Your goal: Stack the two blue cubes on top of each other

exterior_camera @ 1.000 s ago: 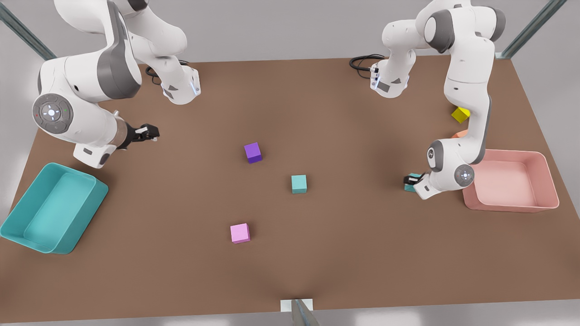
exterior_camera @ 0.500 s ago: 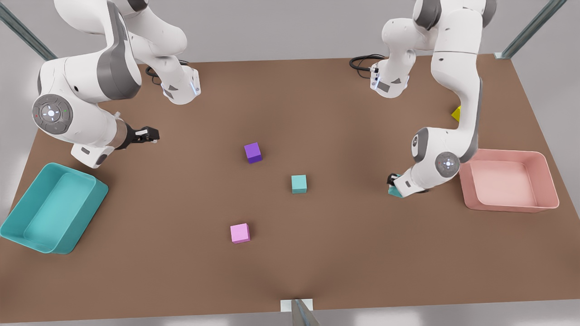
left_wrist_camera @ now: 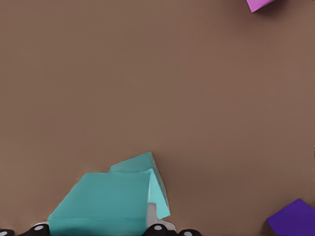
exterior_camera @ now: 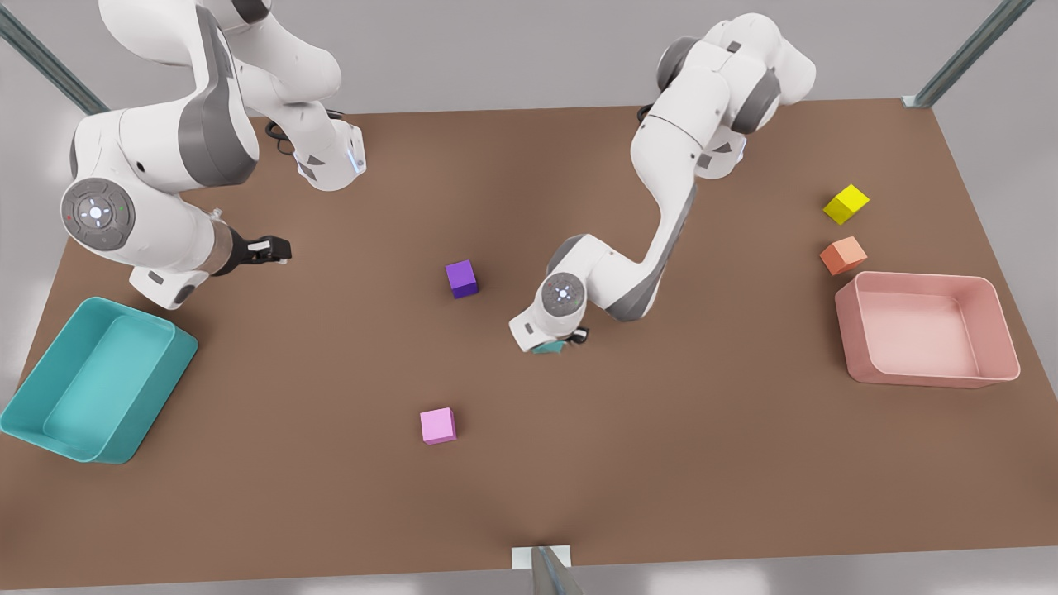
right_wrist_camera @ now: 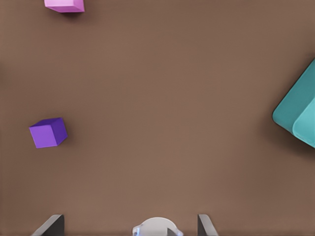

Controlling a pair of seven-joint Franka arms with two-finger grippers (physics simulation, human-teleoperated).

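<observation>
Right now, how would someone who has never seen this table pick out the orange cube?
Find the pink tray on the front view's right side of the brown table. Just off the tray's far corner, the one nearer the table's middle, sits the orange cube, apart from the tray. Its only close neighbour is the yellow cube, which lies farther back; the orange one is salmon-coloured and nearer the tray.

"What has moved in the last second?"

"The left gripper (exterior_camera: 570,337). 1 second ago it sat low, just beside the pink tray (exterior_camera: 926,376), clamped on 1 teal cube (left_wrist_camera: 101,201). Half a second ago it had drawn a little away from the tray. Now it is well apart from it, at mid-table."

"And the cube?"

"It travelled along in the fingers. It now hangs over the second teal cube (left_wrist_camera: 130,163), slightly off-line from it."

"Anything else?"

"The arm no longer covers the yellow cube (exterior_camera: 845,204) and the orange cube (exterior_camera: 843,255) near the tray."
</observation>
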